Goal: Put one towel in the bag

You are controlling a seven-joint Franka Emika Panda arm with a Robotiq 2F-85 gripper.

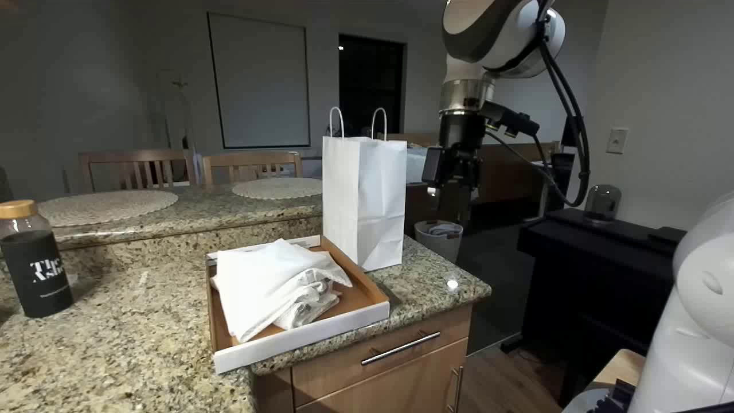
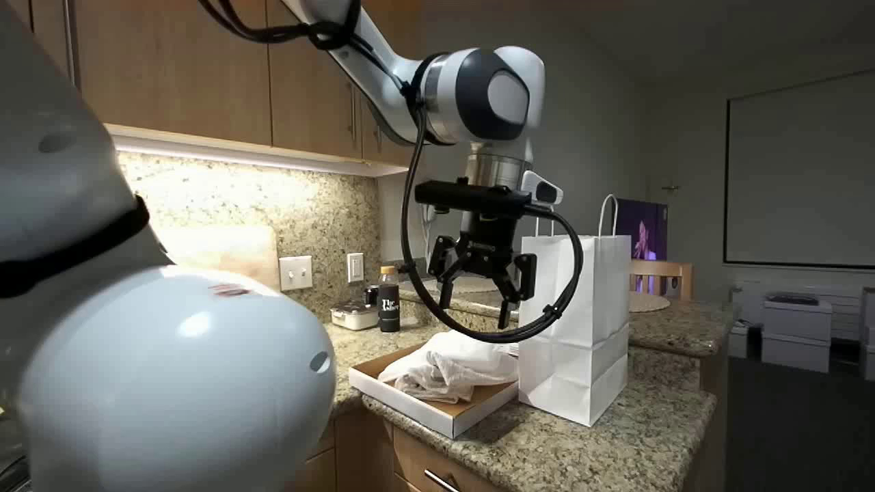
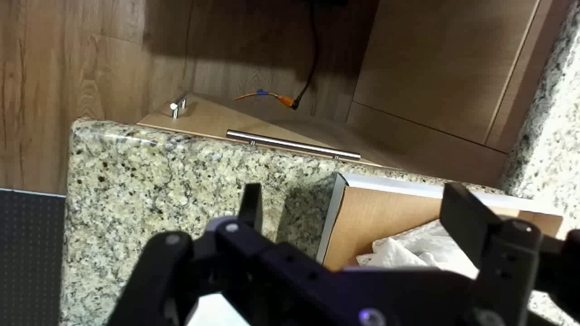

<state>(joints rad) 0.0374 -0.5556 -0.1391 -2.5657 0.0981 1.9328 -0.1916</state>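
**Double-pickup risk**

In an exterior view, white towels (image 1: 272, 287) overlap in a cardboard tray (image 1: 304, 336) beside the paper bag (image 1: 373, 198). In an exterior view, my gripper (image 2: 475, 306) hangs empty, fingers (image 2: 504, 313) apart. In the wrist view, it partly masks the towels: I may snag two.

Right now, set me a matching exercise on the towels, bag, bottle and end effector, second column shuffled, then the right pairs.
Things:
1. towels
2. bag
3. bottle
4. end effector

Places, colours, states:
A. dark, white-lettered
B. open, holding nothing
C. lying in the tray
D. white, upright beside the tray

Pairs: 1-C, 2-D, 3-A, 4-B
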